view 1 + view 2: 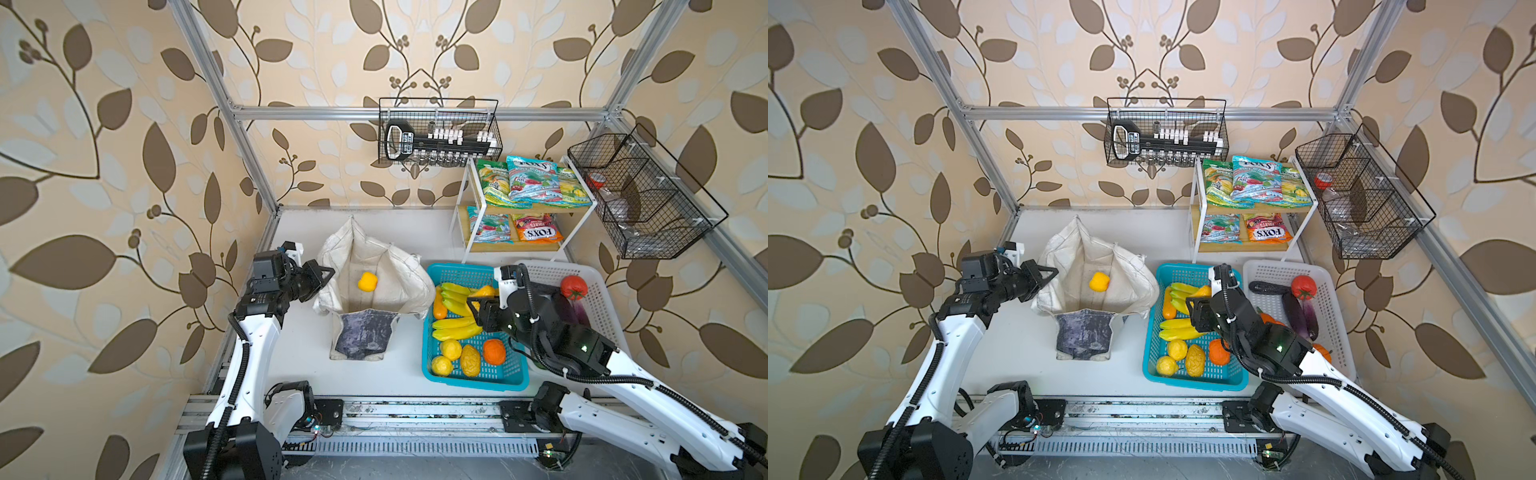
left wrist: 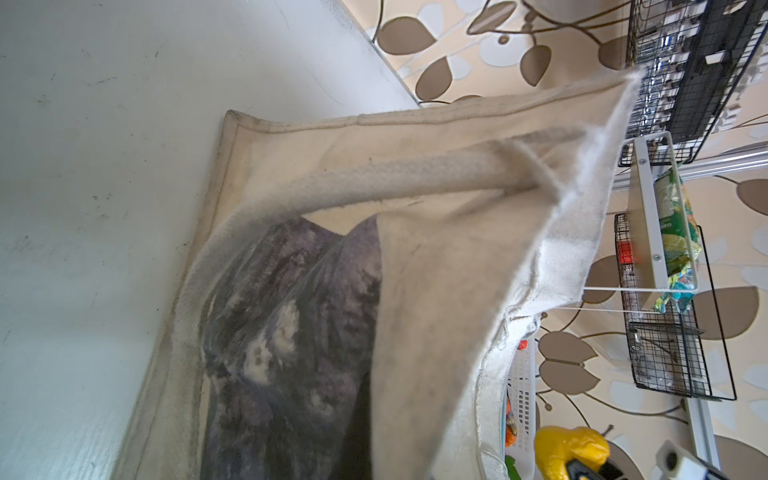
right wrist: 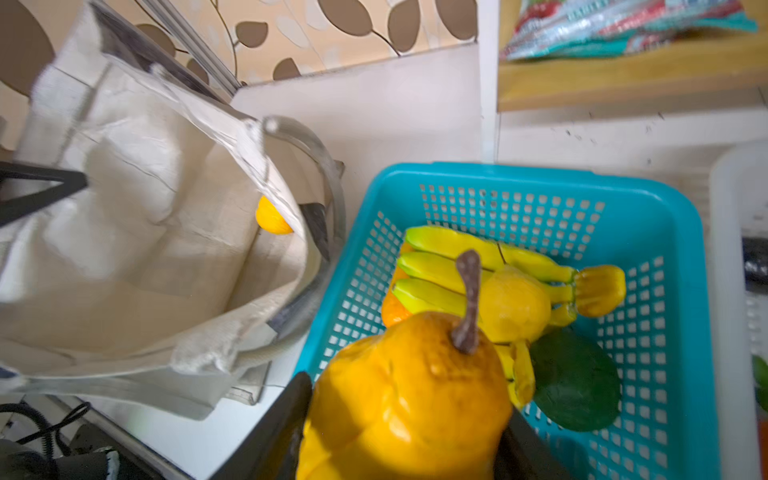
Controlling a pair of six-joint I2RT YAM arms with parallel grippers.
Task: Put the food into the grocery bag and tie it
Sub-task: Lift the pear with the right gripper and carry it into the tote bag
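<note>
The off-white grocery bag (image 1: 395, 266) (image 1: 1125, 270) stands open at the table's middle, dark print panel facing front. A yellow bell pepper (image 1: 368, 282) (image 1: 1099, 282) (image 3: 272, 220) lies inside it. My left gripper (image 1: 328, 274) (image 1: 1052, 272) is shut on the bag's left rim; the left wrist view shows bag fabric (image 2: 436, 270) and a white handle (image 2: 374, 178). My right gripper (image 1: 478, 303) (image 1: 1196, 303) (image 3: 405, 428) is shut on an orange-yellow pear-shaped fruit (image 3: 407, 386) (image 1: 484, 291) with a brown stem, above the blue basket (image 1: 473, 380) (image 3: 685, 232).
The blue basket (image 1: 1192, 382) holds bananas (image 1: 455, 322), lemons and an orange. Right of it, a white basket (image 1: 598, 307) holds a tomato (image 1: 574, 286) and eggplants (image 1: 1296, 311). A shelf with sweet packets (image 1: 532, 183) stands at the back right. Wire baskets (image 1: 440, 133) hang on the frame.
</note>
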